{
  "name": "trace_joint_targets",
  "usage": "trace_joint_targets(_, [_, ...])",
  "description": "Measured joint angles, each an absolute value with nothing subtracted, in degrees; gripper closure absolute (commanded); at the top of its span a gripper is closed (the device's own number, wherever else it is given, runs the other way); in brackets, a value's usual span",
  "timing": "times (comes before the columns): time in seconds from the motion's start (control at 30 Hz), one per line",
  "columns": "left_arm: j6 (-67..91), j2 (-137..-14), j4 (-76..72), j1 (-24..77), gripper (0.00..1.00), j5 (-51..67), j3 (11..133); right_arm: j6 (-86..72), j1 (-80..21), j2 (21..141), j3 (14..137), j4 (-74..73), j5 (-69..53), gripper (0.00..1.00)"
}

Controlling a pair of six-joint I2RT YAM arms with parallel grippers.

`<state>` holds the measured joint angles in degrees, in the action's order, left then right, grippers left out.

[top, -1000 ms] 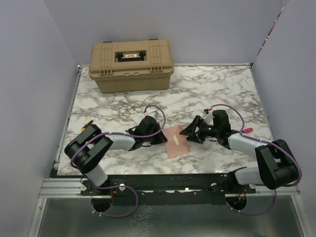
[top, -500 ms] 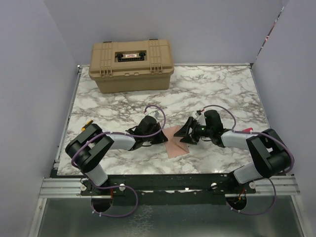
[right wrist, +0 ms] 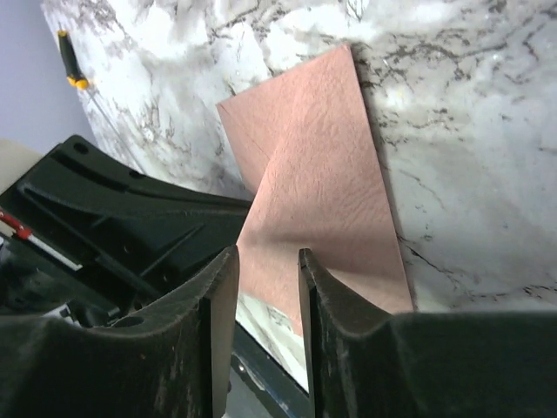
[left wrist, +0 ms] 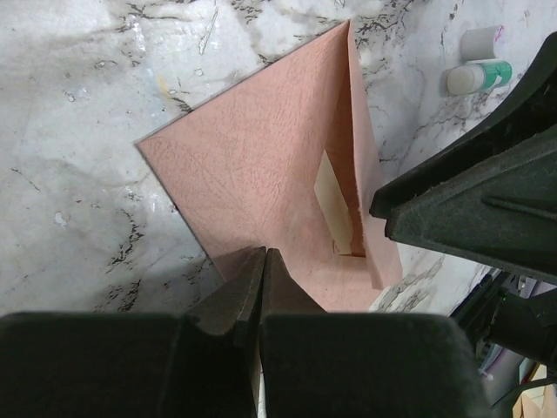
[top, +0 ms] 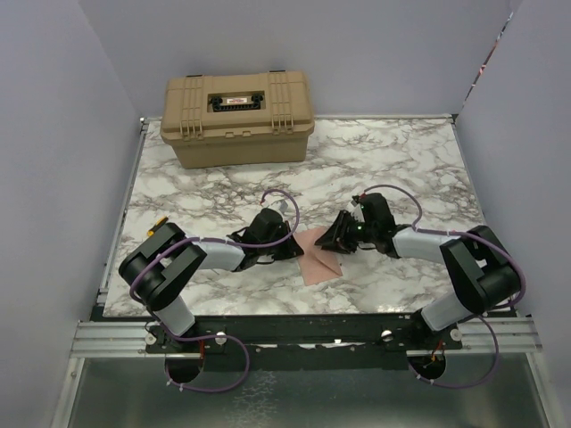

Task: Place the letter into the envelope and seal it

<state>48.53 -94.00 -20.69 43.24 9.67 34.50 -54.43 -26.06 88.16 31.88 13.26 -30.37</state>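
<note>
Fingers on the left gripper are squeezed shut, tips parked on the left edge of the envelope. My guess is they're pinning it to the table so it doesn't skate around, though I can't tell if they're actually nipping any paper. Over on the other side, the right gripper has its fingers partly apart, both on the outer side of the flap, which stands half lifted. Probably it's set up to push that over and seal. As for the letter, it's tucked inside, with only a pale sliver peeking out under the flap. The envelope lies flat between both arms.
</note>
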Motion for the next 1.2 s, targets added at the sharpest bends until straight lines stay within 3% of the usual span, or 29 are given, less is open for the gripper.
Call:
trace_joint_targets(0.9, [47.75,-90.83,-18.33,40.71,1.00,14.68,36.95,-45.32,-44.21,98.85,56.82,-20.29,1.28,0.72])
trace_joint_targets(1.2, [47.75,-92.36,-20.10,40.71,1.00,16.14,36.12,-44.93,-48.05,101.23,60.97,-25.19,8.71,0.75])
